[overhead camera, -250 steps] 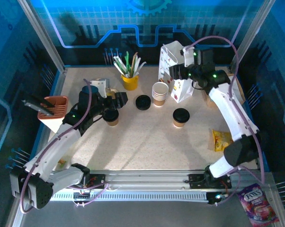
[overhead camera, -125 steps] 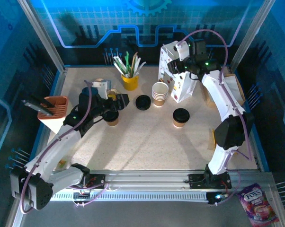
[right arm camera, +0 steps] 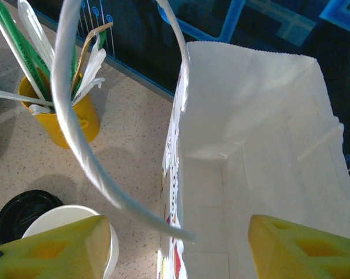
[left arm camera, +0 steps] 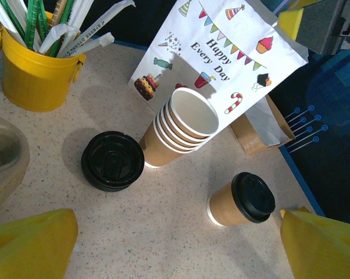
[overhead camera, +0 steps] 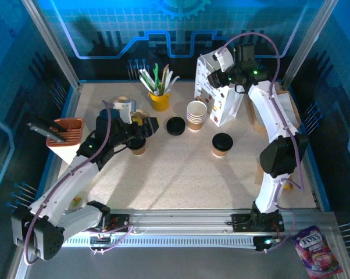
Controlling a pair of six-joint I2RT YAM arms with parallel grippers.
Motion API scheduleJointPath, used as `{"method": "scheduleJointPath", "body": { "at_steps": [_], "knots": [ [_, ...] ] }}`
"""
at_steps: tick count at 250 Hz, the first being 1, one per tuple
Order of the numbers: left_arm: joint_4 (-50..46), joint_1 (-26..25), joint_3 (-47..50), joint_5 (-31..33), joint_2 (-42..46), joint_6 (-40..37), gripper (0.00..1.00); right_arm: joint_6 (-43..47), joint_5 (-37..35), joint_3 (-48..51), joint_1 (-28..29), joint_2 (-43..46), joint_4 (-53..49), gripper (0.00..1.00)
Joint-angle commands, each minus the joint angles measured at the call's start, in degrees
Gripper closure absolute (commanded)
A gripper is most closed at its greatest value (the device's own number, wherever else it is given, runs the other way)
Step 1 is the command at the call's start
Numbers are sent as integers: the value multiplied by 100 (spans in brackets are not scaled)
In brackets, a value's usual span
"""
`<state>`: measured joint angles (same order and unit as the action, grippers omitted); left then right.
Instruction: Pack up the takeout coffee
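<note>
Packing has not started, by the look of it. Both coffees are out on the table. The left cup point(overhead camera: 138, 145), lidded, stands just below the left gripper point(left arm camera: 178, 232). The right cup point(overhead camera: 222, 144), lidded and upright, stands alone in front of the bag point(overhead camera: 220, 104), well apart from both arms. Your left wrist camera shows the left jaws spread wide with nothing between them. It looks past a loose lid point(left arm camera: 113, 161) and the stack point(left arm camera: 184, 122) of lidless cups toward the right cup. From above, the arm covers part of the left cup, so I can't tell whether a finger touches it. The right gripper point(right arm camera: 178, 232) is up at the bag's mouth with its jaws parted. One finger hangs on the stack side and the other over the bag's interior, with the front wall's top edge between them. Nothing looks pinched, though contact with the paper is hard to rule out. A handle point(right arm camera: 63, 70) loops across that lens. The bag stands open and its inside is plain white down to the floor, with no cup in it. Done so far: the bag is upright with its mouth open and an arm stationed at it. Left for you: grasp each cup, carry it over the stack, lower it upright into the bag, and let go, for both cups in turn.
</note>
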<state>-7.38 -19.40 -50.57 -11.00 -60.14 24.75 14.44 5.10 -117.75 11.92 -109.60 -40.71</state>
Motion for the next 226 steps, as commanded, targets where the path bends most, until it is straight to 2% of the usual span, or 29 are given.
{"method": "scheduleJointPath", "body": {
  "at_steps": [1, 174, 226],
  "knots": [
    [51, -34, -24, -25, 117, 110, 9, 218, 149, -341, -53, -249, -381, 38],
    [241, -48, 26, -6, -93, 82, 9, 619, 216, -797, -102, -737, -778, 79],
    [252, -54, 64, 2, -94, 66, 9, 770, 122, -1074, -98, -937, -1078, 84]
  ]
}}
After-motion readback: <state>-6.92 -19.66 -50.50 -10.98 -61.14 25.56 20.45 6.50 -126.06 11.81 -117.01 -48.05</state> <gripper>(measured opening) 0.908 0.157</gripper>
